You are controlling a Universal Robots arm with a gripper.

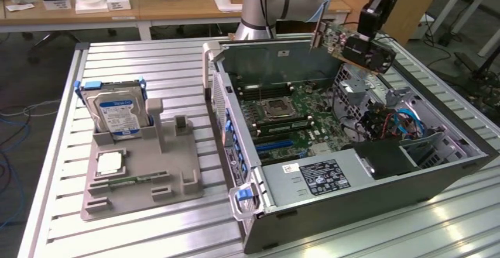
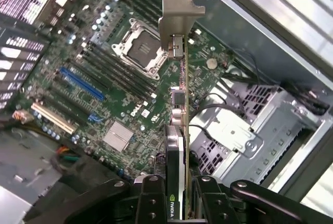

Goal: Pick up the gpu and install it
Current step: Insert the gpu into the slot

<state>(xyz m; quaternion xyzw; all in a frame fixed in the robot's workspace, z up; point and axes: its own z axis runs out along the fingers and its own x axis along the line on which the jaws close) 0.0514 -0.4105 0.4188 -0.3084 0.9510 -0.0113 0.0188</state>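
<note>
Above the open computer case (image 1: 437, 170), my gripper (image 2: 176, 195) squeezes the gpu (image 1: 371, 56) on its thin edge. Its long side slants, with the silver bracket (image 2: 179, 13) toward the exterior view's left.

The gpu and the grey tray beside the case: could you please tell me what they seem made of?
The gpu: green circuit board, a black cooler that looks like matte plastic, and an end bracket of bare silvery metal, by its dull sheen. The grey tray: probably matte moulded plastic, uniform and unreflective.

A Dell logo marks the motherboard (image 2: 112, 101); Nvidia lettering runs along the gpu (image 2: 176, 151) cooler's edge.
</note>
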